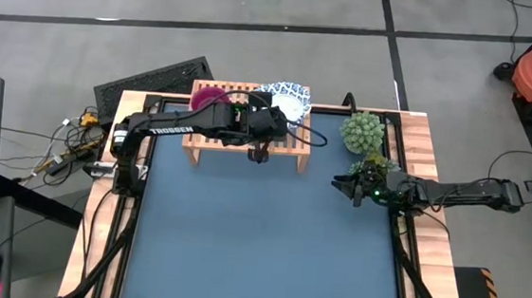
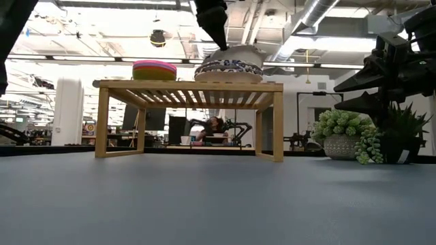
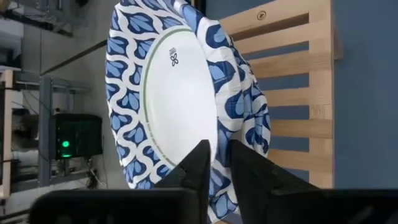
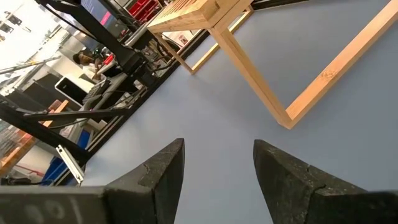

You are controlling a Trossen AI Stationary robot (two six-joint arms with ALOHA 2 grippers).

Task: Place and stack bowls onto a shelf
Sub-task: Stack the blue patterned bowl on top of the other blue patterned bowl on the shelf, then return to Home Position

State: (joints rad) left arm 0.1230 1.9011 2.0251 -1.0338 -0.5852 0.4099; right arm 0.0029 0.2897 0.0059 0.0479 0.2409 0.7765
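Note:
The light-wood shelf (image 1: pixel 217 138) (image 2: pixel 187 86) stands at the far middle of the table. On its left end sits a stack of small coloured bowls (image 2: pixel 154 69) with magenta on top (image 1: pixel 210 97). On its right end are two white bowls with blue patterned rims (image 1: pixel 287 99) (image 2: pixel 229 70), the upper one nested in the lower one (image 3: pixel 252 118). My left gripper (image 3: pixel 217 150) (image 2: pixel 216 37) is over them, shut on the upper bowl. My right gripper (image 1: pixel 345 186) (image 4: pixel 217 155) is open above the table's right side and holds nothing. My left gripper pinches the rim of the upper white bowl (image 3: pixel 219 163) between its two fingers, one finger (image 3: pixel 199 163) on the white inside and one on the patterned outside. It comes slanting down from above. The bowl sits tilted in the lower bowl on the shelf.
Two potted plants (image 1: pixel 363 130) (image 1: pixel 375 165) stand at the table's right edge, next to the right gripper. A wooden border (image 4: pixel 336 68) frames the blue table top (image 1: pixel 258 244), which spreads in front of the shelf.

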